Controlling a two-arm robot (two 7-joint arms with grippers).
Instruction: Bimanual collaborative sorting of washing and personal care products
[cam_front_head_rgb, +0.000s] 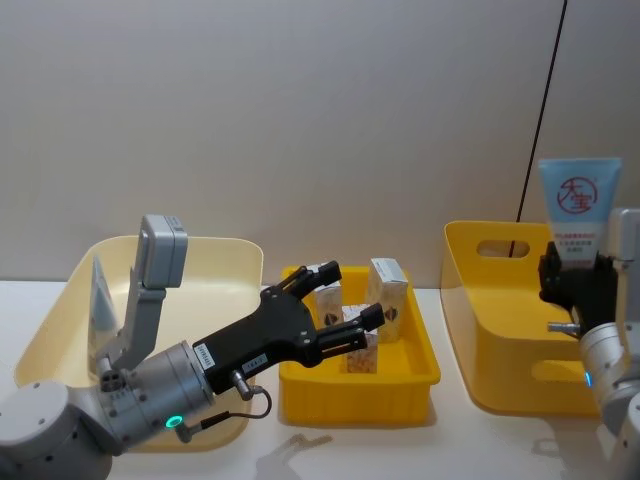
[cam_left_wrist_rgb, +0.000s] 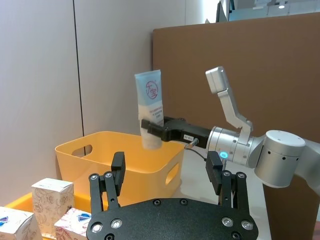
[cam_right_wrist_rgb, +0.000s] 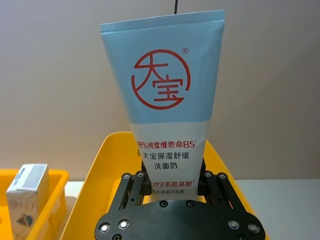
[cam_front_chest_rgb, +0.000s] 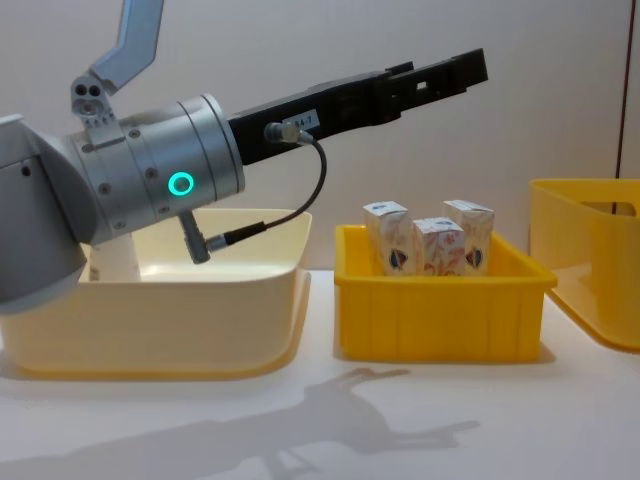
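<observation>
While the right tool (cam_right_wrist_rgb: 172, 192) pinches the lower part of a pale-blue squeeze tube (cam_front_head_rgb: 580, 205) between its fingers, the tube stands upright in the air, flat crimped end up, red circle logo facing the head camera. It hangs above the deep yellow bin (cam_front_head_rgb: 500, 330) at the right end of the desk (cam_front_head_rgb: 450, 440), clear of the bin's walls.

The left tool (cam_front_head_rgb: 350, 295) reaches forward from the left, its black fingers spread and gripping nothing. In the chest view it sits well above the shallow yellow tray (cam_front_head_rgb: 360, 395) at the middle of the desk. Three small white cartons (cam_front_chest_rgb: 432, 247) with orange swirls and a blue-red emblem stand upright in that tray, close together.

A cream bin (cam_front_head_rgb: 230, 250) lies just beside the tray on its left, under the left arm.
</observation>
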